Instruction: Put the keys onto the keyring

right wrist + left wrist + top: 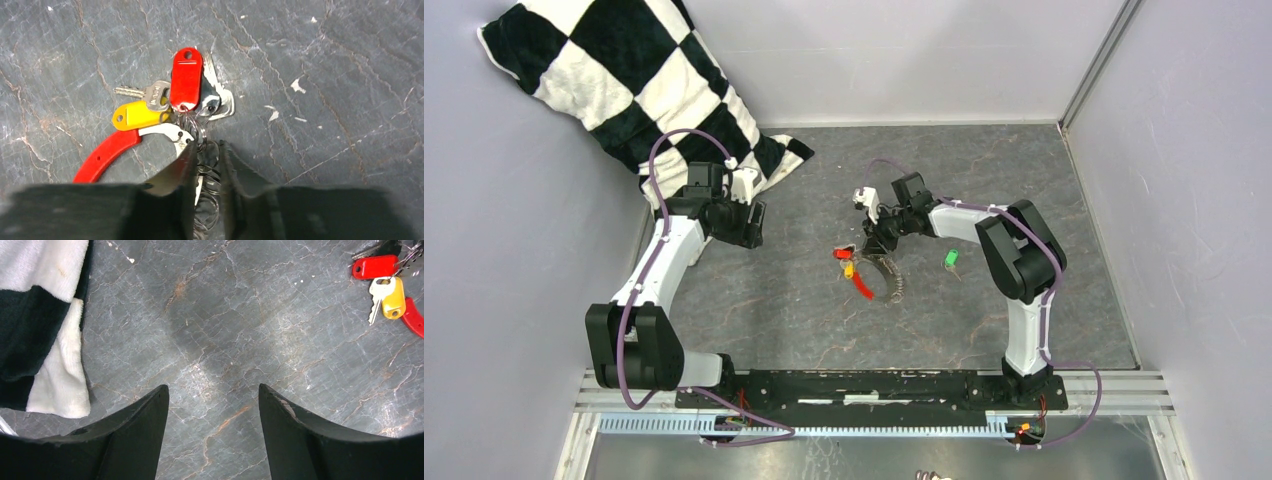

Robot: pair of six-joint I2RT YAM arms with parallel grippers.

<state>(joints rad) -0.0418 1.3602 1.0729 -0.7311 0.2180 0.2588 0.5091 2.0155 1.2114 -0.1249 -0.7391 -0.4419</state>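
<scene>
Step in hand, ring-holding: my right end effector (206,150) pinches nearly shut on the keyring (199,131) mid-tabletop (804,310), red key (186,77) and yellow key (137,116) beside it, green key (950,259) well apart, left end effector (214,395) wide open and empty; I judge a firm, untwisting grip matters.

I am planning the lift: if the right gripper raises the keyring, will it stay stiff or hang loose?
Probably stiff: the keyring is a rigid metal hoop, so it should not flex in the right gripper. The red key and yellow key would likely dangle and swing.
</scene>
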